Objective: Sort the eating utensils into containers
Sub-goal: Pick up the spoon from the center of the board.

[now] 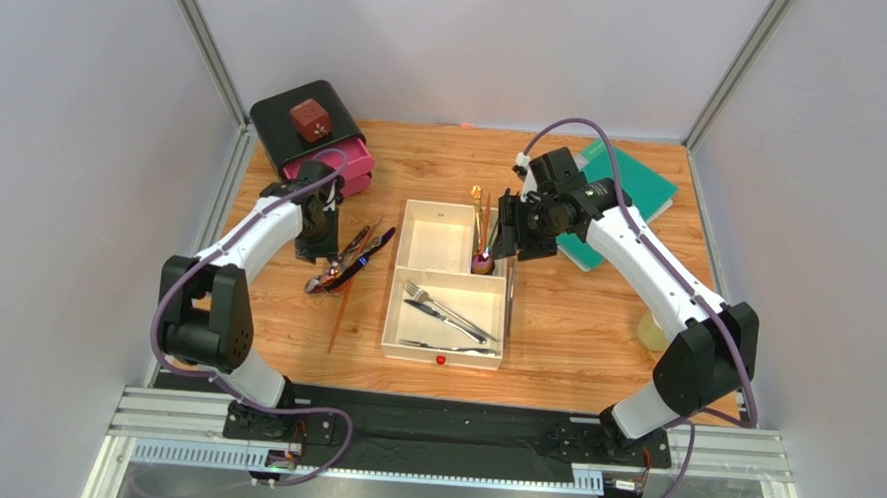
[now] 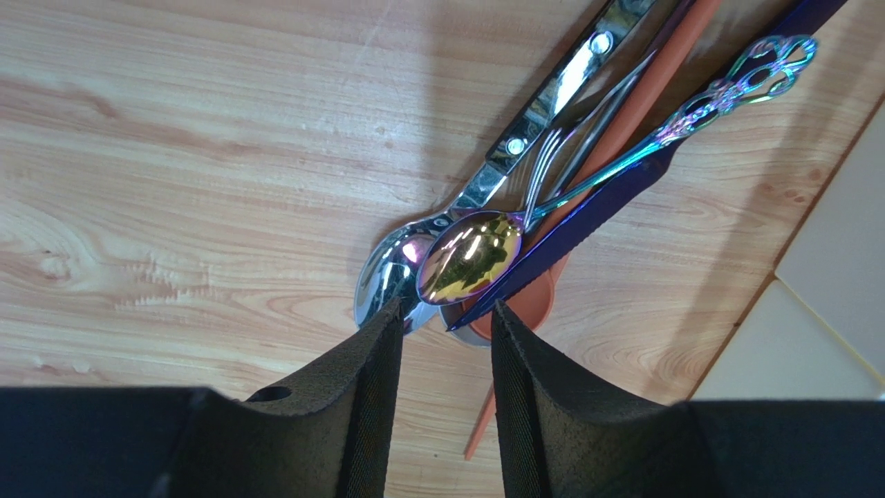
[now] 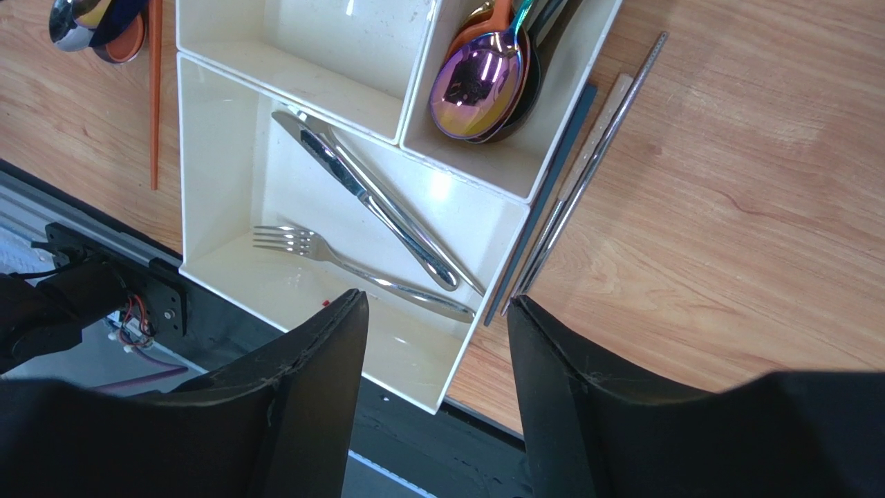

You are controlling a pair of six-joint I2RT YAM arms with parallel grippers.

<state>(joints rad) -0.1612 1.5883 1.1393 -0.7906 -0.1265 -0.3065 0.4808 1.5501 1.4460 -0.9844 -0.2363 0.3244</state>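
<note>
A pile of utensils (image 1: 350,265) lies on the wood left of the cream-white tray (image 1: 438,232). My left gripper (image 1: 325,249) hangs over the pile's left end, open and empty. In the left wrist view its jaws (image 2: 447,307) frame an iridescent spoon (image 2: 470,257), a silver spoon (image 2: 384,285), an orange spoon (image 2: 532,301) and a blue-purple knife (image 2: 592,213). My right gripper (image 1: 503,239) is open and empty above the tray's small right compartment. The right wrist view (image 3: 436,306) shows stacked spoons (image 3: 478,83) there, and a knife (image 3: 364,192) and fork (image 3: 353,268) in the large compartment.
Slim chopsticks (image 3: 582,176) lie on the wood against the tray's right side. An orange chopstick (image 1: 342,312) lies left of the tray. A black box with pink drawers (image 1: 312,134) stands back left, a green book (image 1: 628,190) back right, a pale yellow cup (image 1: 652,328) at the right.
</note>
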